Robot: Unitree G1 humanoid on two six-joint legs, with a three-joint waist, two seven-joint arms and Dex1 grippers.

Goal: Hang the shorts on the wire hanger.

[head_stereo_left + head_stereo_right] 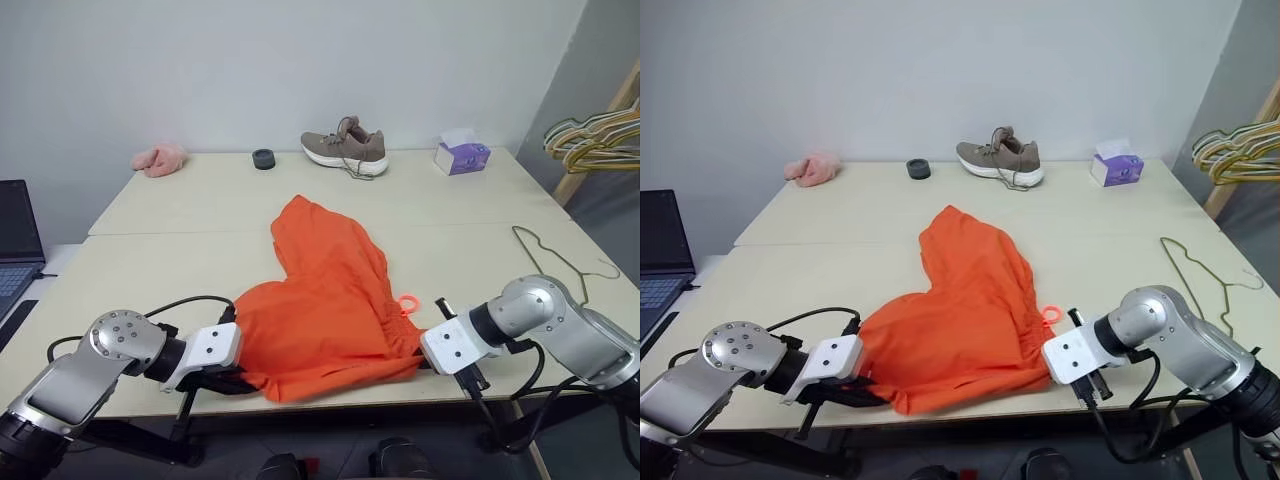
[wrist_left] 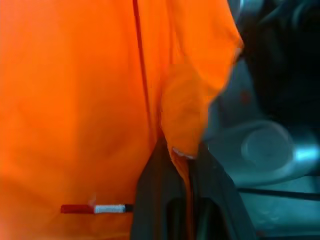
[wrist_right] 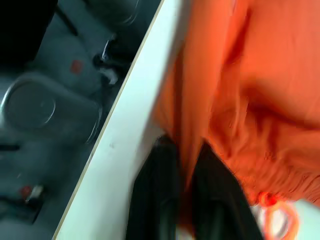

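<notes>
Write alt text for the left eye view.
Orange shorts lie crumpled on a pale table, each near corner pinched by a robot tool, left and right. A thin wire hanger lies to the right; a shoe, tissue box and pink cloth sit along the far edge.

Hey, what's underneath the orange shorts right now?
The shorts lie on the table, near edge at its front. An orange cord loop pokes out beside them. Anything else beneath is covered.
</notes>
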